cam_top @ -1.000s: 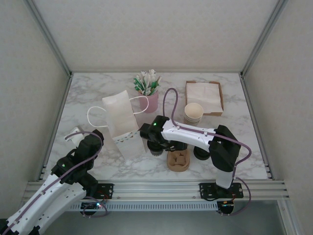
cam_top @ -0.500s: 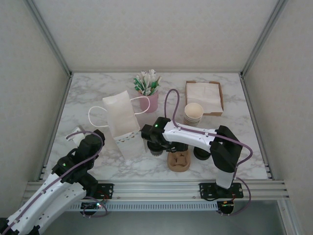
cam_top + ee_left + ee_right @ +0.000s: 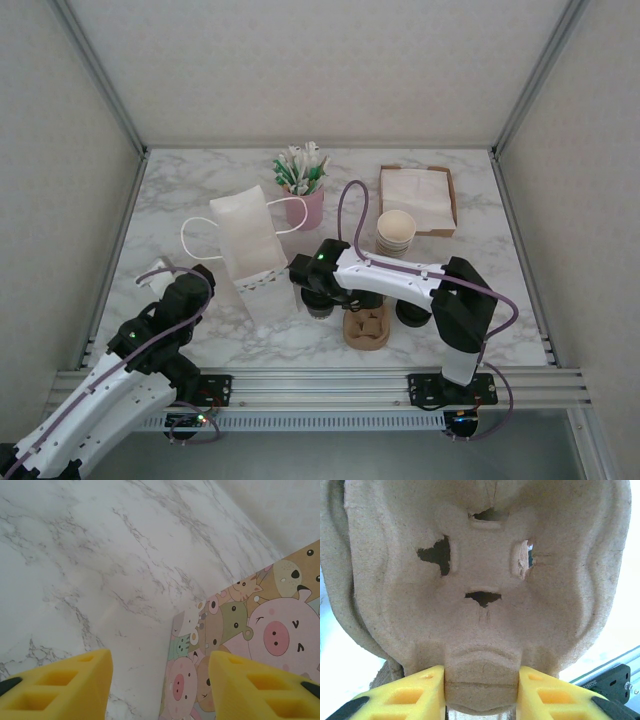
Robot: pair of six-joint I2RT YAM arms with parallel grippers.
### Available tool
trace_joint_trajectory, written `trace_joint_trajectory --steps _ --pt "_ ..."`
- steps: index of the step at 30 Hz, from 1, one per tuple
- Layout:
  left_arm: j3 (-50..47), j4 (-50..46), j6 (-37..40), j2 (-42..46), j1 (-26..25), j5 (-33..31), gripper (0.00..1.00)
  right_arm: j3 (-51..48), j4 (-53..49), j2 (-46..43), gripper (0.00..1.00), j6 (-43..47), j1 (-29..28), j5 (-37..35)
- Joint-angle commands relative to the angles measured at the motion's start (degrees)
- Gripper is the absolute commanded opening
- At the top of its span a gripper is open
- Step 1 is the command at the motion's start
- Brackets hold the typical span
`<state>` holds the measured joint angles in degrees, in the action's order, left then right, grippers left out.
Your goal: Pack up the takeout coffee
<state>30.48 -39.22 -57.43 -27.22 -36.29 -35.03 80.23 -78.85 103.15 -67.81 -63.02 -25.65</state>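
Observation:
A brown pulp cup carrier (image 3: 363,328) lies near the table's front, right of centre. In the right wrist view the carrier (image 3: 480,570) looms close, and my right gripper (image 3: 481,685) is shut on the tab at its edge, a yellow pad pressed on each side. From above, my right gripper (image 3: 338,308) sits at the carrier's far end. A black disc (image 3: 412,314), likely the takeout coffee, peeks out under my right forearm. My left gripper (image 3: 160,675) is open over bare marble, next to the cartoon-printed paper bag (image 3: 250,640). The bag (image 3: 248,250) stands left of centre.
A pink cup of sachets and stirrers (image 3: 303,190) stands at the back centre. A stack of lidless cream cups (image 3: 396,231) sits beside a brown napkin tray (image 3: 418,198) at the back right. A metal rail (image 3: 320,380) runs along the near edge.
My right gripper has narrowed onto the carrier's tab and its wrist has shifted slightly right. The left arm has not moved.

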Motion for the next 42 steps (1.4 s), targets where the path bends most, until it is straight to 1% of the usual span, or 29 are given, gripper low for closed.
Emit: trace_joint_trajectory --steps 1,5,11,13,15,17,19,24,27,29,33,35,38,42 --pt "2.4 -0.21 -0.91 -0.89 -0.35 -1.61 0.53 0.57 -2.84 -3.12 0.35 -1.55 0.1 -3.45" --pt "4.78 -4.46 -2.84 -1.19 -0.31 -4.69 0.51 0.95 -2.31 -6.4 0.34 0.88 -0.05 -3.96" --pt "6.01 -4.98 -1.92 1.18 -0.36 -7.54 0.51 1.37 -3.86 -11.5 0.34 3.79 -0.69 -5.91" --pt "7.16 -6.16 -0.31 1.37 -0.32 -10.26 0.51 1.62 -4.82 -13.35 0.33 4.52 -1.29 -7.08" --pt "8.95 -8.46 0.61 1.4 -0.33 -15.54 0.52 2.3 -6.45 -15.94 0.33 5.63 -2.26 -9.65" --pt "9.8 -8.11 2.81 1.45 -0.36 -18.11 0.52 3.53 -8.28 -18.03 0.32 6.88 -2.88 -11.73" --pt "10.52 -7.09 4.64 0.71 -0.25 -18.5 0.51 5.04 -9.34 -19.86 0.32 8.94 -3.28 -13.27" --pt "12.54 -8.01 2.58 -3.7 0.68 -18.15 0.52 10.52 -11.85 -23.86 0.31 14.99 -3.59 -16.23" --pt "13.18 -6.64 3.81 -5.82 3.7 -15.93 0.51 14.99 -11.81 -25.18 0.31 19.16 -3.52 -17.23" --pt "13.18 -5.51 3.84 -6.6 8.4 -12.37 0.49 18.37 -11.0 -25.38 0.31 22.36 -3.54 -17.25" --pt "10.83 0.28 3.01 -7.1 21.06 2.91 0.48 25.51 -5.58 -23.86 0.31 31.4 -3.53 -15.75" --pt "9.57 2.21 1.85 -7.19 25.25 8.5 0.48 29.01 -2.83 -21.85 0.31 35.17 -3.56 -14.36" --pt "7.47 4.52 0.19 -7.36 29.31 15.42 0.49 35.16 1.21 -17.6 0.31 39.54 -3.66 -11.97" --pt "4.05 7.13 -1.87 -7.33 32.14 22.22 0.49 42.34 6.36 -11.91 0.31 43.81 -4.36 -8.65"
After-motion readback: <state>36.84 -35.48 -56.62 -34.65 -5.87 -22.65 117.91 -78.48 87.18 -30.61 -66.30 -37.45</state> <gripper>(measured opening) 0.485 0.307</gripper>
